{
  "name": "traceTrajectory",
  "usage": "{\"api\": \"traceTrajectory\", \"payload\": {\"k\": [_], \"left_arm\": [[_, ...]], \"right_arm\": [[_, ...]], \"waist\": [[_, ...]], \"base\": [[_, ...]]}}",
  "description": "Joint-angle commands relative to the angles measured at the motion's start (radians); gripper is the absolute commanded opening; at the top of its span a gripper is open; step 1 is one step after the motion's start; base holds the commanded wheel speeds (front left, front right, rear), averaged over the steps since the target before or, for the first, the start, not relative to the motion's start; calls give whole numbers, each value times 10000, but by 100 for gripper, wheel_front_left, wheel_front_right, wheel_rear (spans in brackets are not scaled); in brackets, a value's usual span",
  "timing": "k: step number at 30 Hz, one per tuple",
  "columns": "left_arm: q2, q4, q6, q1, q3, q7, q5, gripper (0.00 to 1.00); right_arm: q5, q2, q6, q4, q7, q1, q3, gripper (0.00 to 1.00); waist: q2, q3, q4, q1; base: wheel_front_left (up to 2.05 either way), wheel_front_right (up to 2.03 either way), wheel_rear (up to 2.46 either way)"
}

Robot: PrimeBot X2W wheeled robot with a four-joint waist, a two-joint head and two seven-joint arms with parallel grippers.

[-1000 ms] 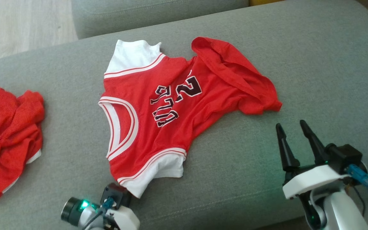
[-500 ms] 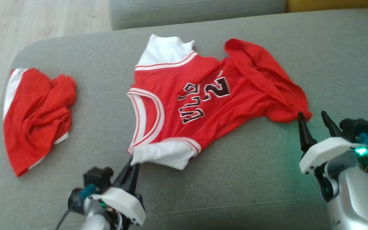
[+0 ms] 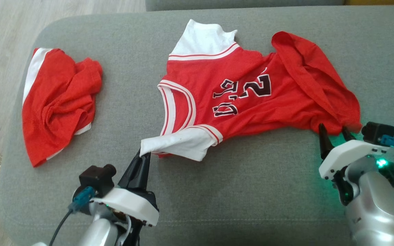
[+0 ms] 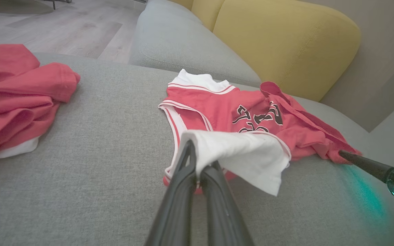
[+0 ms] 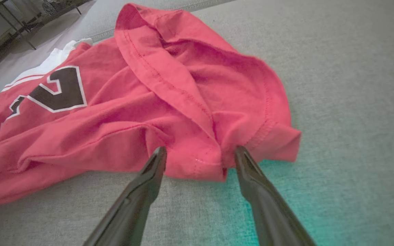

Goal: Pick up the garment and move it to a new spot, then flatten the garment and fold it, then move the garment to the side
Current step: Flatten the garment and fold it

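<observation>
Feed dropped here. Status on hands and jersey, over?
Left hand shut on jersey at white sleeve. Right hand open at red hem. Second red garment lies apart, left, not in the way.

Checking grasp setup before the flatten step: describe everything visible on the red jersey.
The red jersey looks like light mesh knit, with white sleeves, red-and-white striped trim at neckline and armholes, and dark white-outlined lettering with a 2. It lies wrinkled on the grey sofa cushion, neck toward the robot's left, its hem end folded over itself. The left gripper is shut on the near white sleeve corner. The open right gripper has a finger on either side of the near hem corner.
</observation>
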Motion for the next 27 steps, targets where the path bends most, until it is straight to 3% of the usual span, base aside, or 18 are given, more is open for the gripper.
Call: {"api": "traceTrajectory", "payload": {"k": [1,2,3,4,12,19,27], "left_arm": [[62,-419,72,-199,303,-13,60,0],[61,-440,87,-200,297,-14,55,0],[60,-453,102,-204,297,-16,48,0],[63,-459,120,-211,304,-21,42,0],[142,-505,313,-242,529,-126,-46,0],[161,-744,458,-159,878,-244,-295,0],[216,-1717,671,-600,1612,-327,-749,0]], "right_arm": [[145,3,-2,37,-179,-511,320,100],[257,3,-2,235,-206,-587,405,100],[377,3,-2,435,-209,-659,492,54],[469,3,-2,604,-247,-731,550,0],[160,3,-2,1026,-1101,-1093,728,0],[-752,3,-2,86,-1239,-1011,781,0],[-1146,-39,-2,-3156,-235,-996,943,0]], "waist": [[0,50,17,0],[0,65,15,0],[0,77,6,0],[0,83,-10,0],[0,-183,-252,0],[0,-860,-562,0],[0,-1806,-1012,0]], "base": [[0,0,0],[0,0,0],[0,0,0],[0,0,0],[0,0,0],[0,0,0],[0,0,0]]}}
